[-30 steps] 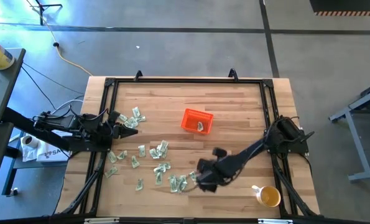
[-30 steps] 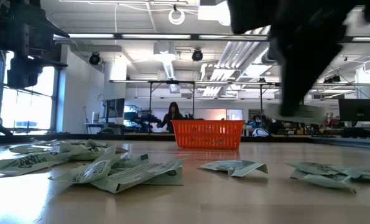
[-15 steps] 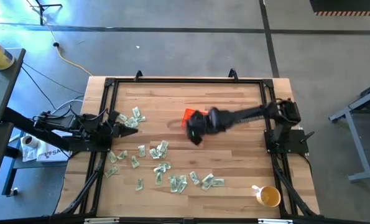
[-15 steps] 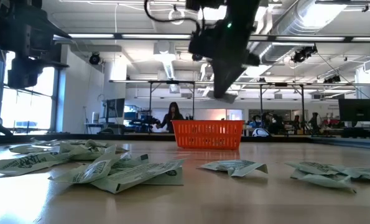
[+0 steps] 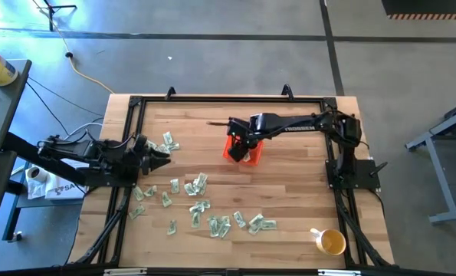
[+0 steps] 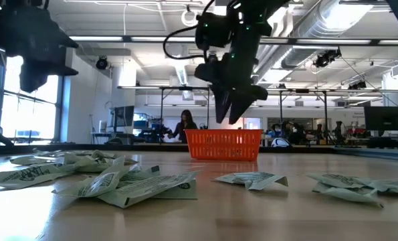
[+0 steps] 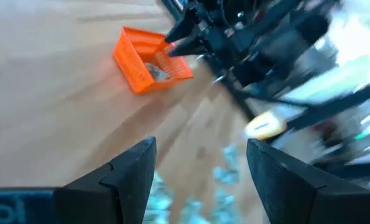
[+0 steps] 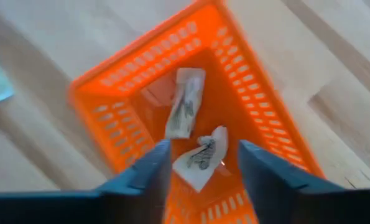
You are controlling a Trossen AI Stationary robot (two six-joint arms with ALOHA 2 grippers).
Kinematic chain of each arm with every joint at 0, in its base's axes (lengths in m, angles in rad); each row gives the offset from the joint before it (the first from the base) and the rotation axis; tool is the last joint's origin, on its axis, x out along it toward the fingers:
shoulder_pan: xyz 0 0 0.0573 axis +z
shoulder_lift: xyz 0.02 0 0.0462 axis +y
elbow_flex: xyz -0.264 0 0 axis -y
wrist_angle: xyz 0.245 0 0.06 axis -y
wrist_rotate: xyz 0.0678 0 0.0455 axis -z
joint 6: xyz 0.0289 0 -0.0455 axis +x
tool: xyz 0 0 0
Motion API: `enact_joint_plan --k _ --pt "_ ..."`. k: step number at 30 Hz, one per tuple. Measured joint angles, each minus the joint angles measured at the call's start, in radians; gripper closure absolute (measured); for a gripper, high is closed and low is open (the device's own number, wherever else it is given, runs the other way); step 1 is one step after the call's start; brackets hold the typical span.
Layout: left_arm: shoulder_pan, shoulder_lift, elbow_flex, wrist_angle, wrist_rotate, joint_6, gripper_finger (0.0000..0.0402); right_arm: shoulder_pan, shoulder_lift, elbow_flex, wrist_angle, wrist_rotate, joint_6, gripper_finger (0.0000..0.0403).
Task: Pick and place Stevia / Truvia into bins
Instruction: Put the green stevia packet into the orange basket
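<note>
- Nearest the low camera, we see Stevia / Truvia sachets (image 6: 128, 185) scattered flat across the front of the wooden table (image 5: 289, 192), with more of them (image 5: 199, 207) spread over its front left half in the overhead view.
- At the front right corner we find a round yellow cup (image 5: 331, 242), well apart from the packets.
- On the left edge of the table we see the left gripper (image 5: 160, 156) waiting above the wood near a small cluster of sachets, its fingers (image 7: 125, 174) spread wide with nothing between them.
- Farther back, near the middle of the table, stands the orange bin (image 5: 238, 153); two sachets (image 8: 186, 111) lie inside it.
- Directly over that bin we see the right gripper (image 6: 231, 110) pointing down, its fingers (image 8: 144, 171) parted and clear of the paper; one sachet (image 8: 203, 155) shows between them, and we cannot tell whether it is resting on the bin floor.
- Beyond the table, in the room, a person (image 6: 185, 125) sits at a desk.
</note>
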Motion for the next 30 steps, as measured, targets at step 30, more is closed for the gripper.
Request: enact_joint_plan --k 30 --pt "1.099 1.117 0.444 -0.318 0.464 0.485 0.0117 0.020 -0.025 0.000 -0.151 0.096 0.024 0.0089"
